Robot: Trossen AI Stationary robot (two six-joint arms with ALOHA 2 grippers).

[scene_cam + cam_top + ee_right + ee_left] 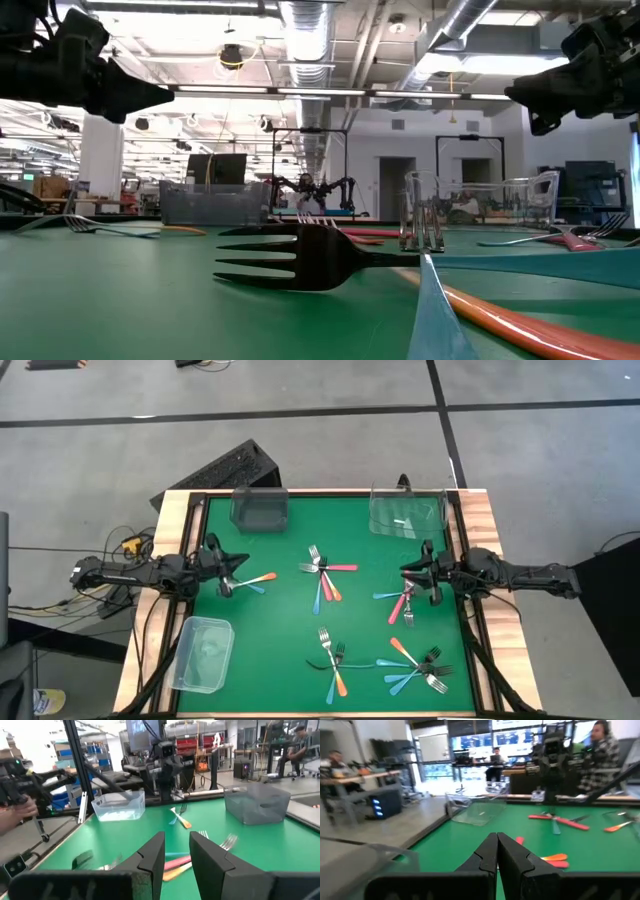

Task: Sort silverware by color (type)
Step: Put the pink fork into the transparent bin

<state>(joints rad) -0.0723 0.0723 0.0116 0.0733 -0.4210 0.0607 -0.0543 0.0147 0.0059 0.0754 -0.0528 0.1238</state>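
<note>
Your left pincer (224, 582) hung over the worktop's (280, 600) left side with its fingers pressed together, holding nothing. 2 forks (257, 580), 1 orange and 1 blue, lay on the green just beside its tip. Your right pincer (411, 588) hung over the right side with its fingers spread and empty, above a small heap of pink and blue forks (399, 600).

The other forks lay in 3 loose clusters: 1 at the centre (324, 575), 1 at the lower middle (332, 657), and 1 at the lower right (415, 668).

You had 3 containers. The dark tub (259, 509) sat at the far edge, left of centre, its contents not visible. The clear tub (407, 512) at the far right held 1 small pale item. The clear tub (203, 652) at the near left looked empty.

Open green lay between the clusters and along the far edge between the 2 far tubs.
</note>
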